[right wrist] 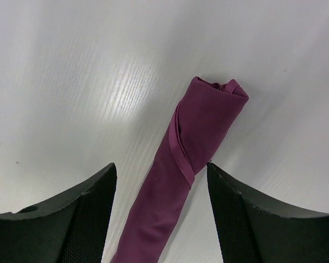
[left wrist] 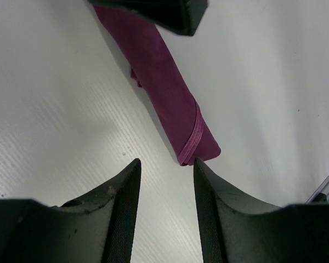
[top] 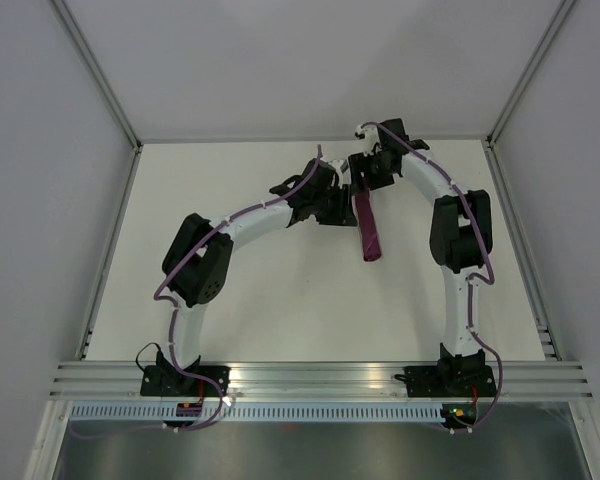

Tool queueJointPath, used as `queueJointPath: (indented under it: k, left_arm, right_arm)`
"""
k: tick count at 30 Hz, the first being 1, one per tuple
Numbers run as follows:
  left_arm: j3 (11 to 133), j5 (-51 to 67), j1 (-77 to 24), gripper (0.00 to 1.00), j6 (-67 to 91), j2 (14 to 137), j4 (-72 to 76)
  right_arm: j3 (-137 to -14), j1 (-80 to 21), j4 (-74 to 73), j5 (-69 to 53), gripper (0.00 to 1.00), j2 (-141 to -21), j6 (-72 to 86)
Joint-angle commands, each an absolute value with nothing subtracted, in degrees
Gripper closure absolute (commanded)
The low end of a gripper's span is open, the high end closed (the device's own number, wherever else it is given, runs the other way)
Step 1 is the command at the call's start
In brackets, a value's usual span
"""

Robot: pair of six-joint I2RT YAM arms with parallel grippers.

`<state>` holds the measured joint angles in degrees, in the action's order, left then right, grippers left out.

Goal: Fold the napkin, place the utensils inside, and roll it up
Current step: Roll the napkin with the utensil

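My left gripper (left wrist: 165, 163) is open a little way and holds nothing. Its two fingers (left wrist: 126, 208) stand apart, and one end of the napkin (left wrist: 175, 104) lies just past their tips. My right gripper (right wrist: 160, 166) is open wide. It has two fingers too, one on each side of the napkin, but they do not pinch it. There is one napkin. It is purple and rolled up into one long thin roll. It lies flat on the white table (top: 280, 300), closer to the far edge than the near edge, a bit right of the middle.
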<state>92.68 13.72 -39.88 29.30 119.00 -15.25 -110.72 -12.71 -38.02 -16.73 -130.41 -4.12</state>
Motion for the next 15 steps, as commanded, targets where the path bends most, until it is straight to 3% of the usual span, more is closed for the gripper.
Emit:
queueJointPath:
  k: [1, 6, 15]
  left_arm:
    - [91.0, 14.9, -38.8, 0.52, 26.8, 113.3, -15.2]
    - [85.2, 14.0, -37.1, 0.52, 24.8, 103.6, -15.6]
    - [69.0, 11.7, -34.0, 0.5, 22.1, 84.0, -16.1]
  right_arm:
    - [-113.2, -11.1, -37.6, -18.4, 0.27, -123.9, -1.4]
    - [-106.9, -5.4, -36.6, -24.2, 0.27, -115.8, -0.6]
    - [-89.0, 9.7, -35.4, -30.1, 0.23, -88.3, -5.3]
